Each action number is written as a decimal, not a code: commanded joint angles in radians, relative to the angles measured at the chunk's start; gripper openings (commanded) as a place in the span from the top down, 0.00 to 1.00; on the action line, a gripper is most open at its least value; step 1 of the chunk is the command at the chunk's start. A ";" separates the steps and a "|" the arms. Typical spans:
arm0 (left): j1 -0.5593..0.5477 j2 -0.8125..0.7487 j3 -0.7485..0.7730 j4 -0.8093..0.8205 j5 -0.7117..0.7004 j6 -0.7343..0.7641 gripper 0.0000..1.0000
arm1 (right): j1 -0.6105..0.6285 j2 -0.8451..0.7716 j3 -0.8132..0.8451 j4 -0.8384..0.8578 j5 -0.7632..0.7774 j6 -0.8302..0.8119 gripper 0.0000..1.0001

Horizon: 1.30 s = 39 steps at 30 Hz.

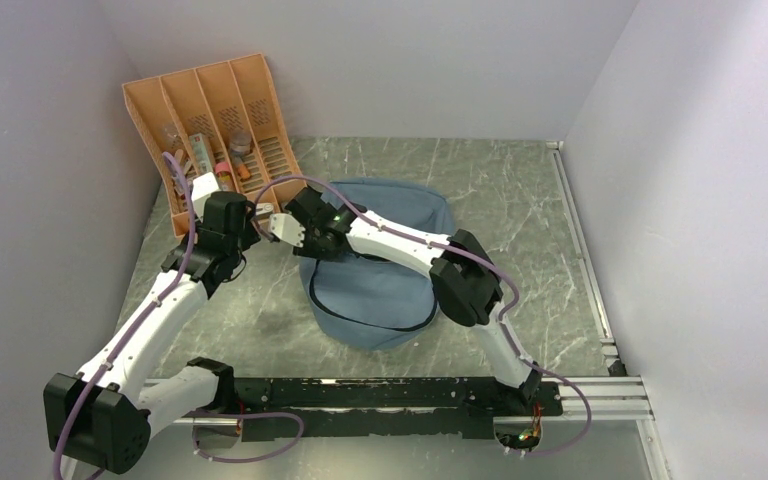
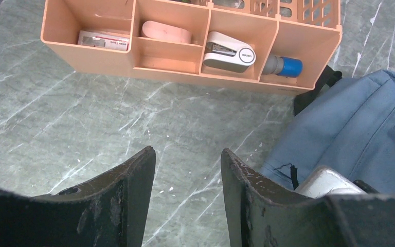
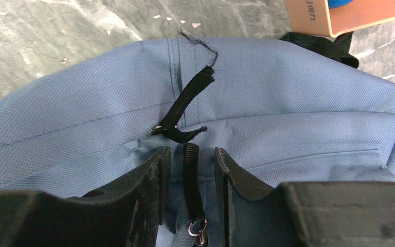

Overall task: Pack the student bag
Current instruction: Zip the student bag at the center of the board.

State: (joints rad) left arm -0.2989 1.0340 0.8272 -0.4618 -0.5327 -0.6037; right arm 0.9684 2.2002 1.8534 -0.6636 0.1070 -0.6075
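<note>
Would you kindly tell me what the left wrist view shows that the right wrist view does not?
Only left wrist: the front compartments of the orange organizer with a white stapler, a pink rounded item and a small flat pack, plus the left gripper, open over the table. Only right wrist: a black pull tab and a ribbed black strap running between the open fingers of the right gripper. Both: the student bag, a corner of that organizer and its blue-capped item.
</note>
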 commanded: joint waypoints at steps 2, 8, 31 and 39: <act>-0.008 -0.015 0.020 -0.002 -0.014 -0.009 0.46 | 0.005 0.017 0.042 -0.023 0.070 -0.008 0.64; -0.008 -0.013 0.020 0.000 -0.013 -0.009 0.46 | 0.004 0.001 0.048 0.008 0.078 0.011 0.85; -0.008 0.017 -0.022 0.136 0.200 0.061 0.43 | -0.055 -0.367 -0.380 0.498 0.047 0.412 1.00; -0.008 0.061 -0.077 0.361 0.589 0.135 0.47 | -0.157 -0.562 -0.813 1.028 -0.052 0.911 1.00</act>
State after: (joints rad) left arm -0.3031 1.0767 0.7792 -0.2729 -0.2115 -0.5266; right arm 0.8513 1.7016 1.1645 0.0364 0.1059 -0.0017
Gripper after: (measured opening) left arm 0.538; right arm 0.016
